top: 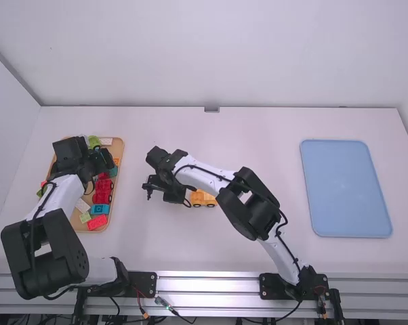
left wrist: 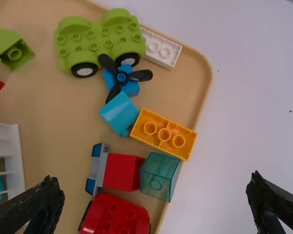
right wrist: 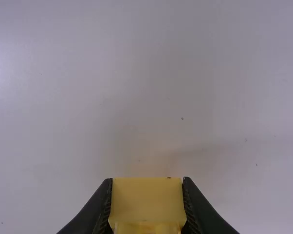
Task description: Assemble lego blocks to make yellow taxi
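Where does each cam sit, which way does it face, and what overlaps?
High: fixed above and behind the arms, looking forward and down at the table; both arms show.
Left wrist: on the left arm, facing down at the block tray; the left gripper's open fingers show.
Right wrist: on the right arm, facing the tabletop; the right gripper's fingers show, gripping a yellow block.
Shared: high and left wrist both see the tray and red wheeled piece.
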Tool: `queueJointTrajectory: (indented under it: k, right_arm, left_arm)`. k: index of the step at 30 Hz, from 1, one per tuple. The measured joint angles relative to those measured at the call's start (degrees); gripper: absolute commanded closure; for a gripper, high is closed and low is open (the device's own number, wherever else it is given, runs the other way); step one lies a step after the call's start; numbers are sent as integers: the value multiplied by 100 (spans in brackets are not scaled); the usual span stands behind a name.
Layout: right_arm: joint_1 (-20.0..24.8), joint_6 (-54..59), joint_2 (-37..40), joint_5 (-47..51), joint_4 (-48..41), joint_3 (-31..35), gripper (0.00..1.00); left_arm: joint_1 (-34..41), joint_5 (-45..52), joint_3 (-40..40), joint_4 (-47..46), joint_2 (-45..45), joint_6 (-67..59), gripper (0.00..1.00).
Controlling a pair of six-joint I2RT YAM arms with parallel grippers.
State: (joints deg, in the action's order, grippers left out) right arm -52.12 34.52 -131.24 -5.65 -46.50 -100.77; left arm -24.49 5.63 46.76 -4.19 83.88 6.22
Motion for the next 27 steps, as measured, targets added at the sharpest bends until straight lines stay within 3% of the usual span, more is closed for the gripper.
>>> queueJointTrajectory:
  k: [3,13,16,19,22,25,27]
  right_arm:
    - [0,0,0,0,33,0,86]
    - [0,-11,-17,-20,192,0,82]
    - [0,4,-63,-17,192,0,69]
    - [0,-7,-98,-15,186,0,65]
    - [0,-24,-101,-17,188,0,50]
    - [0,0,-101,-15,199,0,48]
    - [0,-4,-101,-15,234,0,31]
  left_arm:
    - [2,0,0,2,0,2,1]
    - [0,0,0,2,0,2,1]
    - [0,0,0,2,0,2,1]
    - [2,4,-2,2,0,2,1]
    - [0,2,0,2,0,2,1]
    - [2,2,-2,2,0,2,1]
    - [2,4,-2,2,0,2,1]
